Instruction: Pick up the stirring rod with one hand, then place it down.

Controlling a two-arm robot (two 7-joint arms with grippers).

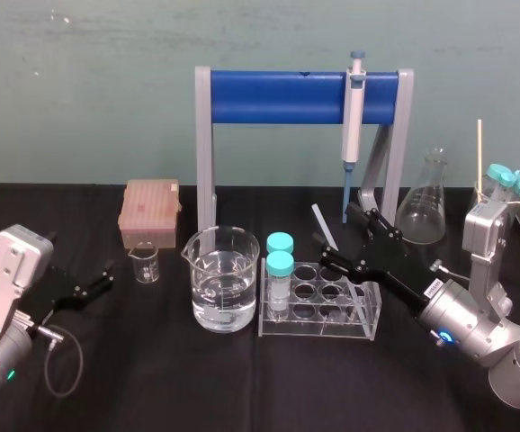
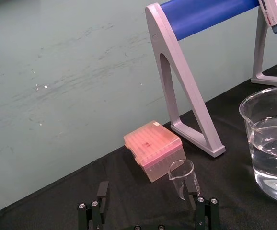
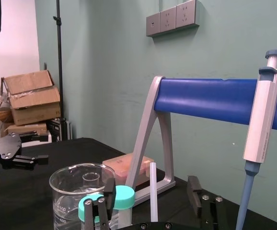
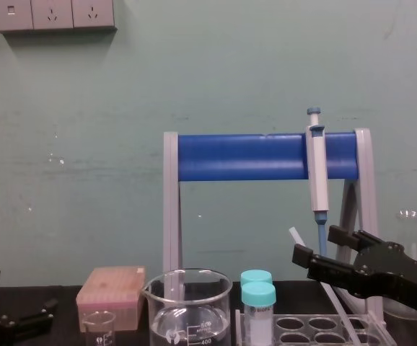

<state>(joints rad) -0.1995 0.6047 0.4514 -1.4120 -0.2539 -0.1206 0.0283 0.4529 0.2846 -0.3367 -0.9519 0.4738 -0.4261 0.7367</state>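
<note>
right gripper (image 1: pixel 339 238) fingers spread around thin whitish translucent stirring rod (image 1: pixel 324 224), leaning.

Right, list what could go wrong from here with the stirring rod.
The right gripper has its fingers apart either side of the tilted stirring rod; so thin a rod may slip or swing as they close. The tube rack with its capped tubes sits just below, so a low move might knock them. The pipette hangs close behind; a lift could clip its tip. The left gripper idles at the left.
</note>
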